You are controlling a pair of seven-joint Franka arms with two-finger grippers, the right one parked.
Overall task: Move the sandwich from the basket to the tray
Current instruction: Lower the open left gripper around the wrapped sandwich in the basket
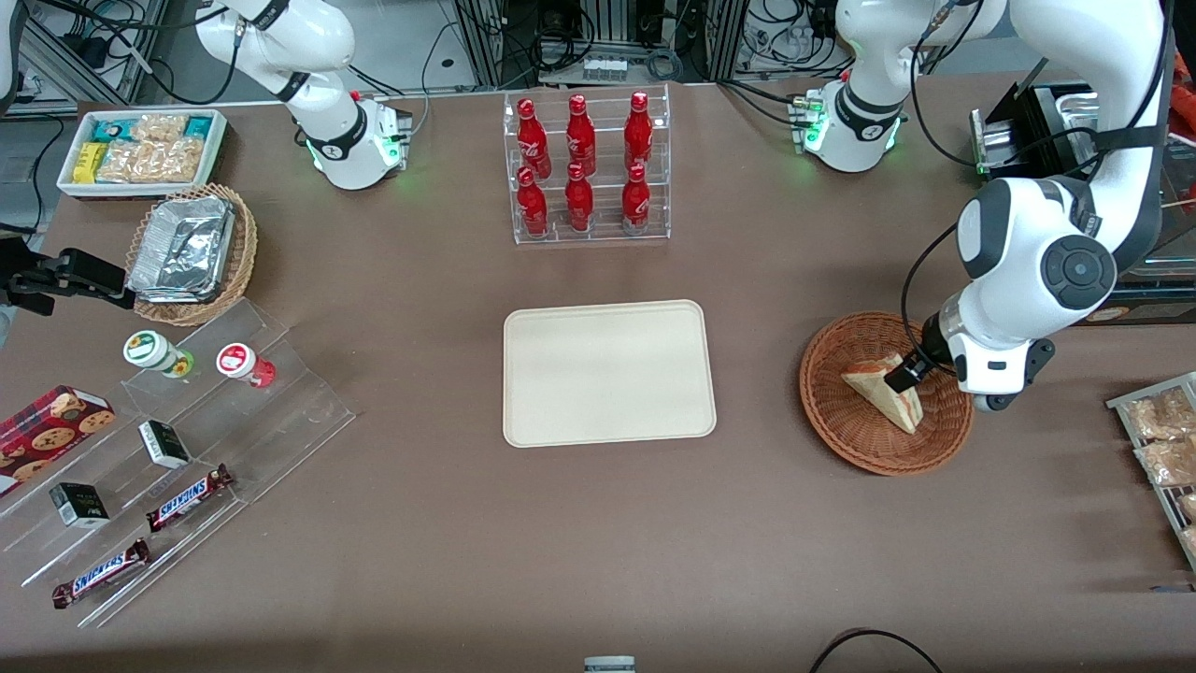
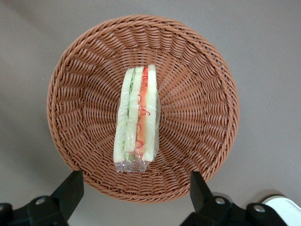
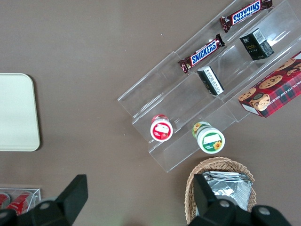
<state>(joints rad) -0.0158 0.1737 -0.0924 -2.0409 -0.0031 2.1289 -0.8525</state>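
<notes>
The sandwich (image 1: pixel 886 396), a wrapped white-bread wedge with green and red-orange filling (image 2: pixel 137 117), lies in the round reddish-brown wicker basket (image 1: pixel 841 432) toward the working arm's end of the table. The gripper (image 1: pixel 903 373) hovers over the basket (image 2: pixel 197 108), above the sandwich, and holds nothing. Its black fingers (image 2: pixel 70 188) are spread wide open, and in the wrist view they sit over the basket's rim with nothing between them. The gripper (image 2: pixel 135 189) does not touch the sandwich. The cream tray (image 1: pixel 607 374) lies bare at the table's middle, between the basket and the parked arm's end.
A clear rack of red bottles (image 1: pixel 584 168) stands farther from the camera than the tray. Toward the parked arm's end are a white snack bin (image 1: pixel 140 150), a tan basket with foil containers (image 1: pixel 192 252) and an acrylic stand with candy bars (image 1: pixel 177 449). Snack packets (image 1: pixel 1163 439) lie near the basket.
</notes>
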